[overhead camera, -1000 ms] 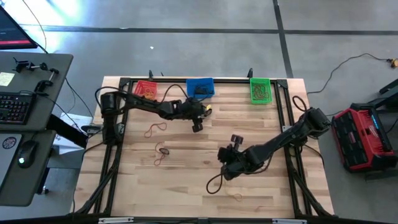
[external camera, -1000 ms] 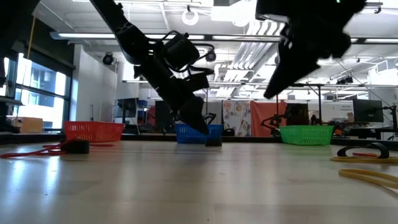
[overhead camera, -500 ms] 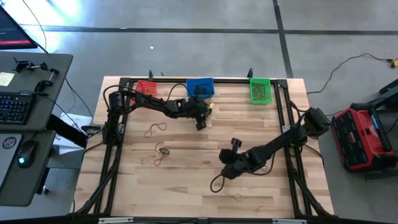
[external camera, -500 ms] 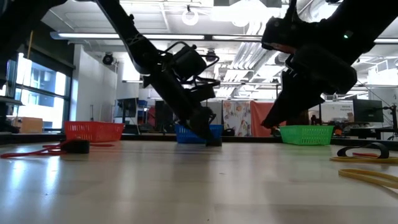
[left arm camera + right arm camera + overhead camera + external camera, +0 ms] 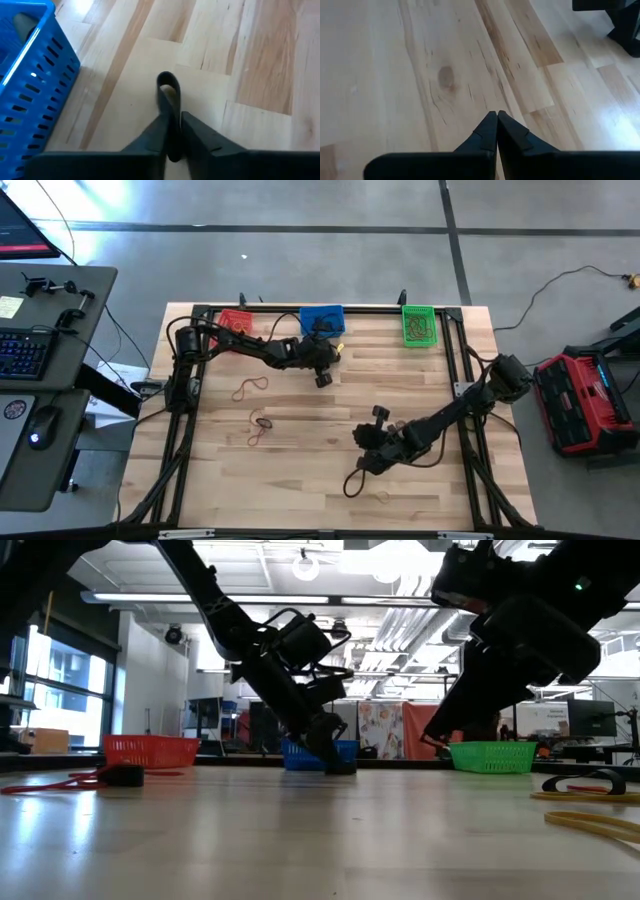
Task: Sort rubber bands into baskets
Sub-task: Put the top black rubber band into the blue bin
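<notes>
My left gripper [image 5: 322, 378] is low over the table just on the near side of the blue basket [image 5: 322, 320], shut on a thick black rubber band [image 5: 167, 92]. The blue basket also shows in the left wrist view [image 5: 25, 90]. The red-pink basket [image 5: 235, 323] and the green basket [image 5: 419, 325] stand beside it along the far edge. My right gripper [image 5: 357, 432] is shut and empty over bare wood [image 5: 470, 75] at the table's near middle. Loose bands lie on the table: red-orange [image 5: 248, 388], dark [image 5: 262, 422] and tan [image 5: 382, 498]. My left gripper pinches the black band's near end [image 5: 170, 117] between its two fingers. The band's flattened loop [image 5: 166, 82] sticks out past the fingertips. The fingers slant down toward the table from the left [image 5: 325, 745]. I cannot tell whether the band touches the wood.
A black frame [image 5: 455, 370] runs round the table's edges. In the low view, red bands [image 5: 60, 782] and a black one [image 5: 125, 775] lie at the left; a black band [image 5: 585, 782] and a yellow one [image 5: 595, 825] lie at the right.
My left gripper has gone down and closed on the black band, near the blue basket. My right gripper has gone down and toward the near edge, staying shut.
</notes>
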You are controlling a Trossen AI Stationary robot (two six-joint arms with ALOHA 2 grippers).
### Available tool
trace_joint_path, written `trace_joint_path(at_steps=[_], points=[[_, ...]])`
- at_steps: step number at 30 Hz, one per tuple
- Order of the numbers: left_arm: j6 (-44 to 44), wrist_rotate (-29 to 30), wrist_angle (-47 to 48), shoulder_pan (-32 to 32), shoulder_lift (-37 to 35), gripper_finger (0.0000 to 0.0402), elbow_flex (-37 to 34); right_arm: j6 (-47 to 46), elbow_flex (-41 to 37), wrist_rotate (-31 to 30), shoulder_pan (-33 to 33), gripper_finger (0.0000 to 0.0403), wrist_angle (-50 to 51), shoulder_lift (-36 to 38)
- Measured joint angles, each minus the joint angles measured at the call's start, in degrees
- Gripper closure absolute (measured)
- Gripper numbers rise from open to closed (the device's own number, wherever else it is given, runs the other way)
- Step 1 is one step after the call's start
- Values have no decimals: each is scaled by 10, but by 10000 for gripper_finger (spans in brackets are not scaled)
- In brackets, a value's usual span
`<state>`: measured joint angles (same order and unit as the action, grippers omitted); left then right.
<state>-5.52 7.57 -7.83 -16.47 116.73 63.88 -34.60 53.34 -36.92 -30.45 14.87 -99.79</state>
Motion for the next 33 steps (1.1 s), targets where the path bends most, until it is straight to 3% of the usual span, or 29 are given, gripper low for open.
trace_joint_path(at_steps=[3,10,18,25,33], points=[[-6,2,4,0,0,395,0,0,0,0,0,403,-2,0],[-17,3,39,10,-21,399,-1,1,0,-6,0,403,-2,0],[-22,19,93,10,-134,401,-1,1,0,-8,-1,403,-11,0],[-31,-1,116,-64,-207,401,0,18,1,-21,8,403,-27,0],[-53,-87,150,-154,-182,401,39,56,1,-4,42,403,-46,0]])
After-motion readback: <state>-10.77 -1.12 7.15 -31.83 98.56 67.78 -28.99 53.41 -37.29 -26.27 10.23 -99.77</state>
